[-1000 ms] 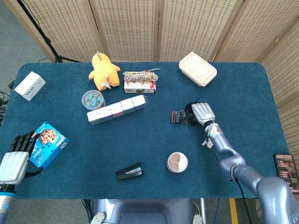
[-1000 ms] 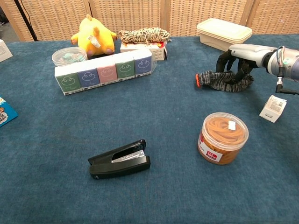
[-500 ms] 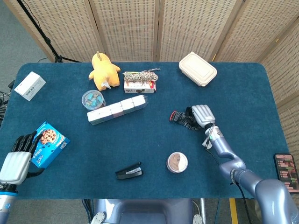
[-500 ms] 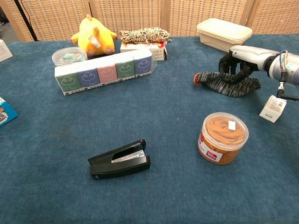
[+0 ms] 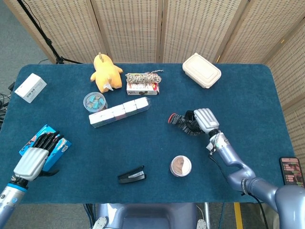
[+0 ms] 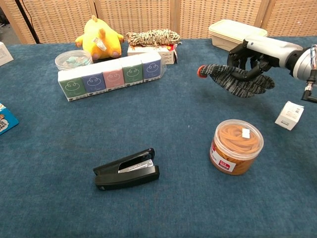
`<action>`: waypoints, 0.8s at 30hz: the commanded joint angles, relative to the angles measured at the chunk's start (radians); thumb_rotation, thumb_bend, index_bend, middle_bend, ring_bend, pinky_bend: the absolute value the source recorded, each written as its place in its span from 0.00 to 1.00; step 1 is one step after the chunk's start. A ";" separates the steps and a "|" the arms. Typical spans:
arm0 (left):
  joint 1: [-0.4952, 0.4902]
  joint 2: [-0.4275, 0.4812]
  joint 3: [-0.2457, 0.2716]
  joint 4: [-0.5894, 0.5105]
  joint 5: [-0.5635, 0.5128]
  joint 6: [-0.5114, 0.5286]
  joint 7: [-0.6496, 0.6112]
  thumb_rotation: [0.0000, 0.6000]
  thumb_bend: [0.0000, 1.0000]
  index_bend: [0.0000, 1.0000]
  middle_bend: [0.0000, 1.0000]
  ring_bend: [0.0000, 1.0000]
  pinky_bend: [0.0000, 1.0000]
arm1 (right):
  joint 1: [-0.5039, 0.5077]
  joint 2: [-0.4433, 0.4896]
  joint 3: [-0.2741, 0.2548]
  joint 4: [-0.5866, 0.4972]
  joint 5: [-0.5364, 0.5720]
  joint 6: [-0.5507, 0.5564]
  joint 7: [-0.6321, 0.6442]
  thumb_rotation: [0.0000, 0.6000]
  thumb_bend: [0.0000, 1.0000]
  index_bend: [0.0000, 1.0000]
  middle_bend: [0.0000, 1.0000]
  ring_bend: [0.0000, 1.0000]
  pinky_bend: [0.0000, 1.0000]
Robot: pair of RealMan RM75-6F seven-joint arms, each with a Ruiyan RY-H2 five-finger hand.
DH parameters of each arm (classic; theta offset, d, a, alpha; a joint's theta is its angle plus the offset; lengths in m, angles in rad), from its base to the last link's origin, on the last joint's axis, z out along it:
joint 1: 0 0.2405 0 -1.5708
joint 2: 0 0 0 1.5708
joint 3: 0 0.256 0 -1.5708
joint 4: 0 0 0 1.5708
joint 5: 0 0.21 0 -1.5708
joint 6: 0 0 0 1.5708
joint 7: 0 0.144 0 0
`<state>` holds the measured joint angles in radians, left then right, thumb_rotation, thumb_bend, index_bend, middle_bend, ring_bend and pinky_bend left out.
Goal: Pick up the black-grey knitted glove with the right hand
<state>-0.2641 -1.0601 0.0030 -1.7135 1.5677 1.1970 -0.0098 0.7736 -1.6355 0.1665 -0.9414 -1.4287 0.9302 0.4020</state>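
The black-grey knitted glove (image 5: 182, 122) (image 6: 235, 80) has a red cuff edge and hangs above the blue table, right of centre. My right hand (image 5: 204, 119) (image 6: 254, 53) grips it from above, dark fingers curled into the knit. The glove's cuff end points left and its finger end droops to the right in the chest view. My left hand (image 5: 38, 155) hovers over the blue cookie box (image 5: 28, 144) at the table's left edge, fingers apart and holding nothing; only the box's corner (image 6: 6, 120) shows in the chest view.
A tub of rubber bands (image 6: 236, 146) (image 5: 180, 165) stands below the glove. A small white tag box (image 6: 290, 115) lies right of it. A black stapler (image 6: 128, 170), a row of tissue packs (image 6: 111, 75), a yellow plush (image 6: 98, 38), a cream lunchbox (image 5: 201, 70) and a yarn box (image 5: 142, 82) stand around.
My right hand has lifted the glove off the table and carried it slightly left. My left hand has moved right over the cookie box.
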 commanded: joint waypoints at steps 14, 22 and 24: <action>-0.288 -0.007 0.047 0.140 0.353 -0.044 -0.521 1.00 0.09 0.00 0.00 0.00 0.00 | 0.014 0.176 0.028 -0.493 -0.038 0.052 -0.017 1.00 0.58 0.59 0.59 0.53 0.67; -0.381 0.049 0.053 0.040 0.353 -0.121 -0.528 1.00 0.09 0.00 0.00 0.00 0.00 | 0.027 0.163 0.044 -0.575 0.007 0.029 -0.051 1.00 0.58 0.60 0.59 0.53 0.67; -0.401 0.071 0.053 0.011 0.344 -0.145 -0.525 1.00 0.09 0.00 0.00 0.00 0.00 | 0.028 0.154 0.047 -0.578 0.012 0.034 -0.061 1.00 0.58 0.60 0.59 0.53 0.67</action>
<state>-0.6446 -1.0098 0.0535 -1.6779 1.9199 1.0748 -0.5358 0.8007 -1.4770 0.2110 -1.5163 -1.4203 0.9617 0.3455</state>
